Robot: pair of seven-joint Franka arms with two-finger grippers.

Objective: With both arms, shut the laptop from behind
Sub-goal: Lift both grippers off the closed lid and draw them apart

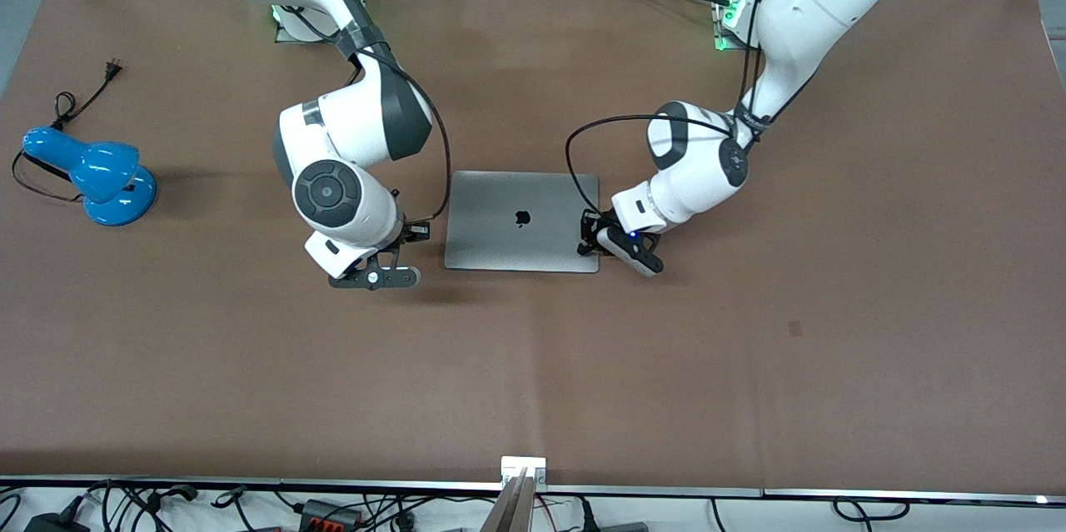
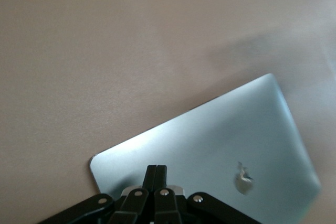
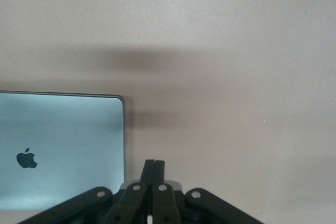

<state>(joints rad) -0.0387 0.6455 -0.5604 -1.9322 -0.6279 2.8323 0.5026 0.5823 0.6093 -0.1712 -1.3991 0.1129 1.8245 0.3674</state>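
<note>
Nearest the front camera, the right arm's black two-finger gripper (image 1: 398, 257) is seen over bare brown table (image 1: 533, 365), fingers pressed together. Beside it, the slim silver-grey metal laptop (image 1: 522, 221) lies shut mid-table. The left gripper (image 1: 601, 239), fingers (image 2: 156, 174) likewise narrowed together, is shown over the lid's edge by the front camera and its wrist view.

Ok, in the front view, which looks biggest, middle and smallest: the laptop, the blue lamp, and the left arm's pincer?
1. The laptop, lying shut, looks clearly biggest.
2. The blue lamp, toward the right arm's end of the table.
3. The left pincer, shut at the laptop's edge, looks smallest, though its arm partly hides it.
</note>
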